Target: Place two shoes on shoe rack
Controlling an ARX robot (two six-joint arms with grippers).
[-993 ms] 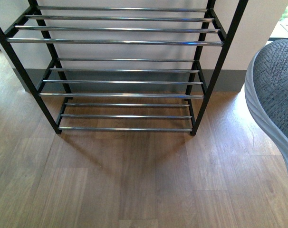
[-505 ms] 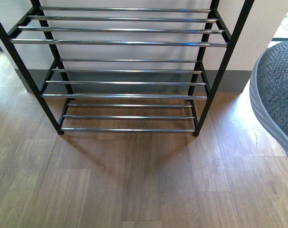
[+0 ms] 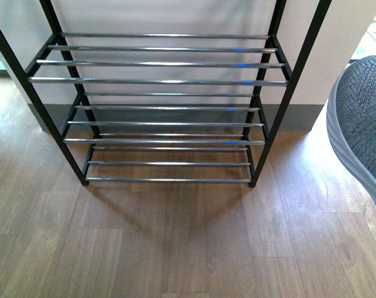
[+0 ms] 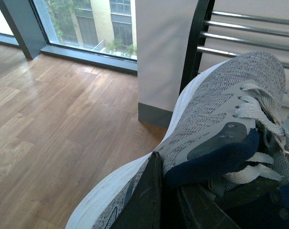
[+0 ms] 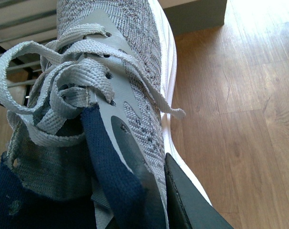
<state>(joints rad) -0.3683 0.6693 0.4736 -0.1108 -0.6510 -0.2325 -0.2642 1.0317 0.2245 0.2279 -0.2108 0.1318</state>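
The left shoe [image 4: 221, 105] in my left hand [image 4: 170, 202] is grey knit cloth, rough and matt, with a smooth white sole, flat woven laces [image 4: 252, 112] and navy fabric lining. The right shoe [image 5: 135, 62] has the same knit. The shoe rack [image 3: 157, 81] has a matt black metal frame and glossy chrome bars. The floor [image 3: 175, 248] is wood planks with a soft sheen

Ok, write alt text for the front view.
A black-framed shoe rack with three bare tiers of chrome bars stands on a wood-plank floor against a pale wall. The toe of a grey knit sneaker with a white sole juts in at the right edge, close to the camera.
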